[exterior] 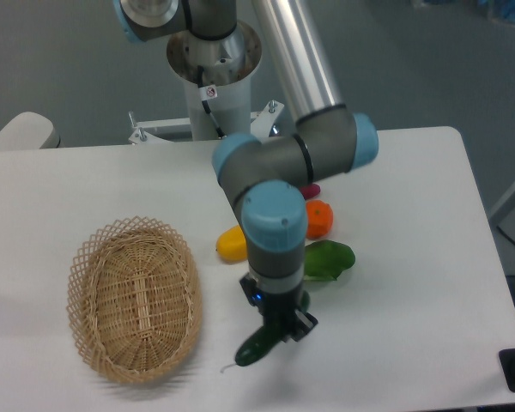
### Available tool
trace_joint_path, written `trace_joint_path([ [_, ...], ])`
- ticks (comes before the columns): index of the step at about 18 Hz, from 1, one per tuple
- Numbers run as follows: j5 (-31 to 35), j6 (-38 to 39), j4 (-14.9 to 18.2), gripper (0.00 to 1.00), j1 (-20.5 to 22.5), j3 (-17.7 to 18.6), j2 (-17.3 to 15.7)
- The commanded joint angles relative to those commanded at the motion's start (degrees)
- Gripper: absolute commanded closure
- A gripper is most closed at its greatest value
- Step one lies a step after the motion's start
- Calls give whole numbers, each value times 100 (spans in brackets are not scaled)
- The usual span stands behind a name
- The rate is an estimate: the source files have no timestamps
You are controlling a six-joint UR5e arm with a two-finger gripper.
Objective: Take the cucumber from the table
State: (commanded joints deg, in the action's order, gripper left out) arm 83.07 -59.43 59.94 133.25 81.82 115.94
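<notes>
Wicker basket (135, 296) left; mango (231, 245), orange (318, 218), leafy vegetable (329, 259) clustered.

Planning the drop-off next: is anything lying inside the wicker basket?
No, the wicker basket shows only its bare woven bottom; the cucumber is at the gripper.
</notes>
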Motion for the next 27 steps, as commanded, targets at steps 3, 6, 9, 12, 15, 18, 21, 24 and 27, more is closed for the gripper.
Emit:
trace_joint_path([
  [3, -115, 588, 18, 77, -263, 114, -238],
  [6, -133, 784, 9, 77, -448, 421, -501],
  [9, -133, 836, 9, 77, -554, 677, -704],
  [12, -124, 906, 18, 77, -581, 747, -766],
  [15, -124, 916, 18, 77, -581, 748, -775],
  [18, -124, 916, 18, 77, -581, 730, -775],
  [21, -115, 916, 18, 77, -581, 748, -775],
  [24, -115, 907, 18, 77, -572, 739, -775],
  [27, -106, 898, 18, 77, -572, 739, -775],
])
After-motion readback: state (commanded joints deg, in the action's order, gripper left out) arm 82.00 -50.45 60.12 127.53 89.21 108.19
